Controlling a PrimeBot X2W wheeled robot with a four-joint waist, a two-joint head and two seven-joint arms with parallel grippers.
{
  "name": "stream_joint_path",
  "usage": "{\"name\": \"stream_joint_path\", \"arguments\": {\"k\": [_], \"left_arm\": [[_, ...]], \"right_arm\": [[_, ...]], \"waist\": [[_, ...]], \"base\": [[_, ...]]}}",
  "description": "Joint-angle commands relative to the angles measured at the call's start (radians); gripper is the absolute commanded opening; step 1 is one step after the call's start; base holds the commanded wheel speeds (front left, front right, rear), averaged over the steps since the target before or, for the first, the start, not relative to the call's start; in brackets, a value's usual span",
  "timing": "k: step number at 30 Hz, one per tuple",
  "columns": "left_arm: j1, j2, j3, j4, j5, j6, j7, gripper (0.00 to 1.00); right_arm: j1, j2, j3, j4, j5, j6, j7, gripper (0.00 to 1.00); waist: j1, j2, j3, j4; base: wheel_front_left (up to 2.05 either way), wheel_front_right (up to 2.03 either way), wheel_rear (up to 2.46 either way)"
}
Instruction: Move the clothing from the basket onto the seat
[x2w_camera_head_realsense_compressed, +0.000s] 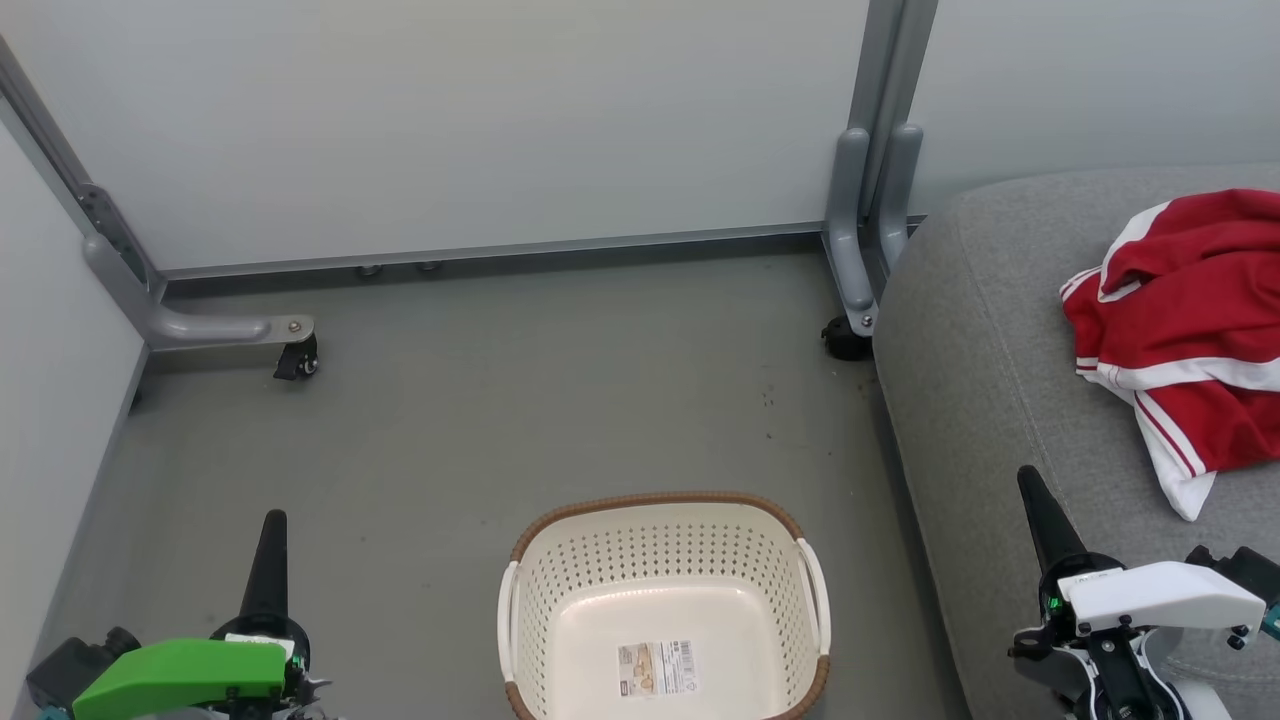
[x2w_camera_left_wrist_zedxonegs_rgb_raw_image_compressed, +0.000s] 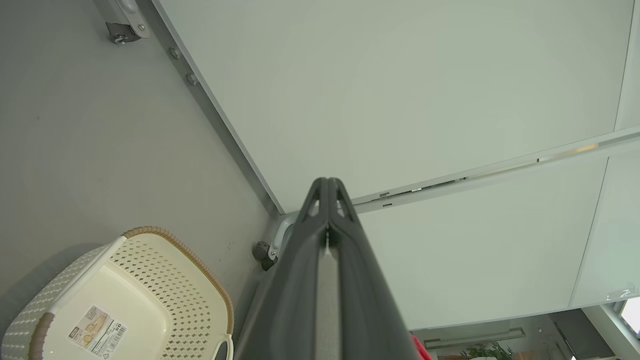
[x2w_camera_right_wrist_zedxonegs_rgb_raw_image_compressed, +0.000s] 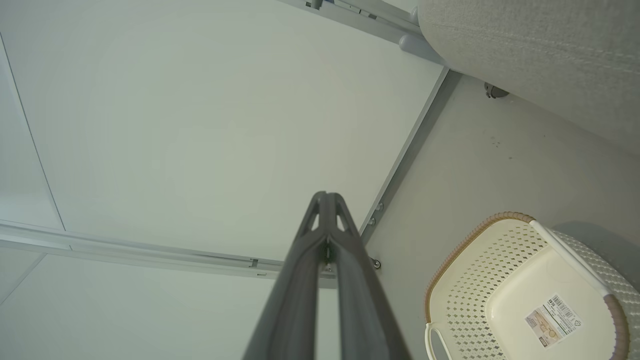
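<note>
Lying on the seat is the clothing, perhaps two pieces; wrist views show left pincer and right pincer together.

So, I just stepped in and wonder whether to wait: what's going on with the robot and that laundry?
Nothing is being handled right now. The basket sits on the floor between the arms, with just a label on its bottom. The red clothing lies in a heap on the grey seat at the robot's right. The left gripper and the right gripper are both shut on nothing, either side of the basket. The move looks done.
</note>
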Motion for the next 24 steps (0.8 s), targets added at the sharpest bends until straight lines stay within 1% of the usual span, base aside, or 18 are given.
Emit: {"name": "stream_joint_path", "arguments": {"k": [1,24], "left_arm": [[-0.032,0.009,0.008,0.002,-0.028,-0.006,0.006,0.0],[-0.09,0.005,0.027,0.045,-0.21,-0.021,0.061,0.0]], "right_arm": [[-0.026,-0.005,-0.007,-0.001,0.026,0.001,0.007,0.0],[-0.067,-0.001,-0.04,0.025,0.211,0.0,0.061,0.0]], "waist": [[0.0,0.0,0.002,0.0],[0.0,0.0,0.025,-0.007]], "base": [[0.0,0.0,0.0],[0.0,0.0,0.0]]}}
